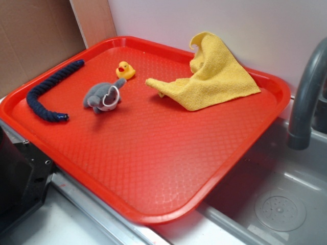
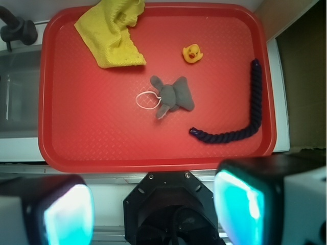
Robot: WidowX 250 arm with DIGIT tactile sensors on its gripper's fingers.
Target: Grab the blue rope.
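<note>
Your hand point(image 2: 153, 212) shows only in the wrist view: its two pads stand wide apart with nothing between them, high over the near rim, probably so you can survey the whole red plastic tray point(image 2: 92, 138) first. There the dark navy twisted rope point(image 2: 250, 115) hooks along the tray's right edge, beside the grey plush toy point(image 2: 176, 94). In the exterior view the hand is absent; the rope point(image 1: 48, 89) lies along the tray's left rim, thick, bendy, ends bound.
</note>
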